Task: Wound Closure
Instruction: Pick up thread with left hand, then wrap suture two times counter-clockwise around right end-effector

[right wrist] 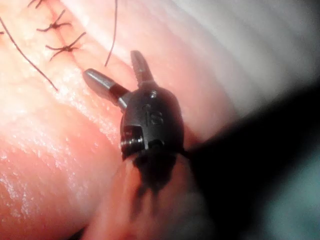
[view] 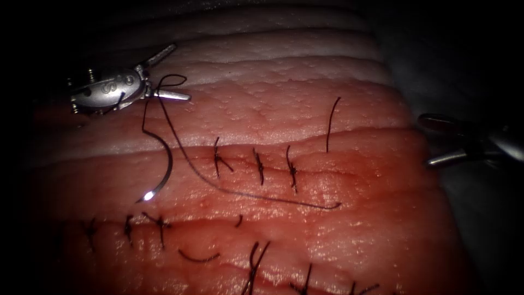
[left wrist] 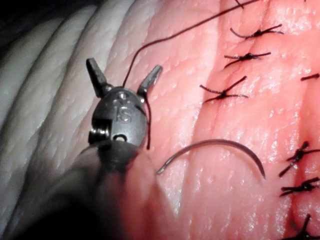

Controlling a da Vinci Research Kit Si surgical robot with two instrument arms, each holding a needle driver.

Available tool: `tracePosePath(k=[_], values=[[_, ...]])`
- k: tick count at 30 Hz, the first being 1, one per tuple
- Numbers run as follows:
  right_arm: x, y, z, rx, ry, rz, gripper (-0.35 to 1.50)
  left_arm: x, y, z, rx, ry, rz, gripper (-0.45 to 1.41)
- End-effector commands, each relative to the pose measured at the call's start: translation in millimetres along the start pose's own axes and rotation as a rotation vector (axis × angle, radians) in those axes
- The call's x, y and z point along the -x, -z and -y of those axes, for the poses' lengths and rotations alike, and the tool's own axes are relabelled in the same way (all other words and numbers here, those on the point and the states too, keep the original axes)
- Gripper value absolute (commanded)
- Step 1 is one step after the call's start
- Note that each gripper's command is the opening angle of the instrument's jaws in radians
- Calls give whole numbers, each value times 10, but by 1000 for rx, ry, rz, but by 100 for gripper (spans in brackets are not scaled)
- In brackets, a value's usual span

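Note:
The curved needle (view: 165, 164) (left wrist: 220, 145) lies free on the tissue (view: 305, 109), left of the row of three stitches (view: 259, 166) on the cut, with neither end in the tissue. Its thread (view: 240, 192) climbs to my left tool (view: 178, 72) (left wrist: 125, 65), loops by the open jaws, then trails right below the stitches. The thread drapes over the left tool, which grips nothing. My right tool (view: 426, 141) (right wrist: 111, 63) hovers at the tissue's right edge, jaws open and empty. A loose thread end (view: 332, 123) (right wrist: 113, 35) stands right of the stitches.
A second row of stitches (view: 144, 224) runs across the lower tissue, with further stitches (view: 254, 262) and a cut thread piece (view: 197, 257) below it. Red fluid glistens on the lower right tissue (view: 371, 175). Pale fat bands (view: 273, 49) lie at the far side.

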Motion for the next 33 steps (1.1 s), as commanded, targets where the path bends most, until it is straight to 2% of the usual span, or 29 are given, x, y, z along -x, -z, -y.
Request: tracePosePath(k=[1, 2, 4, 6, 8, 10, 12, 14, 16, 20, 26, 33], values=[[6, -11, 0, 0, 1, 0, 113, 5, -8, 2, 14, 21, -5, 16], [6, -12, 0, 2, 1, -1, 113, 8, -10, 1, 34, 35, -16, -45], [5, -14, 4, 2, 1, 1, 109, 10, -7, 1, 75, 45, -21, -45], [5, -14, 17, 5, 3, 1, 83, 9, 3, 3, 71, 70, -6, -45], [1, -17, 30, 14, 0, 1, 91, 5, 9, 3, 65, 74, 5, -45], [-5, -22, 43, -5, -10, -7, 84, -4, 15, 0, 56, 70, 11, -45], [-15, -31, 58, -27, 13, -8, 42, -19, 17, -6, 45, 52, 7, -45], [-25, -41, 67, -25, 34, 0, 37, -39, 17, -15, 39, 24, 9, -45], [-38, -53, 71, -27, 68, -2, 19, -57, 15, -23, 33, 17, 14, -45], [-57, -83, 76, -31, 117, -12, -35, -98, 4, -41, 16, -25, 20, -45], [-58, -143, 102, -71, 147, 10, -35, -134, -27, -63, 9, -62, 49, -45], [-49, -203, 133, -138, 170, -10, -35, -125, -60, -64, 15, -74, 95, -45]])
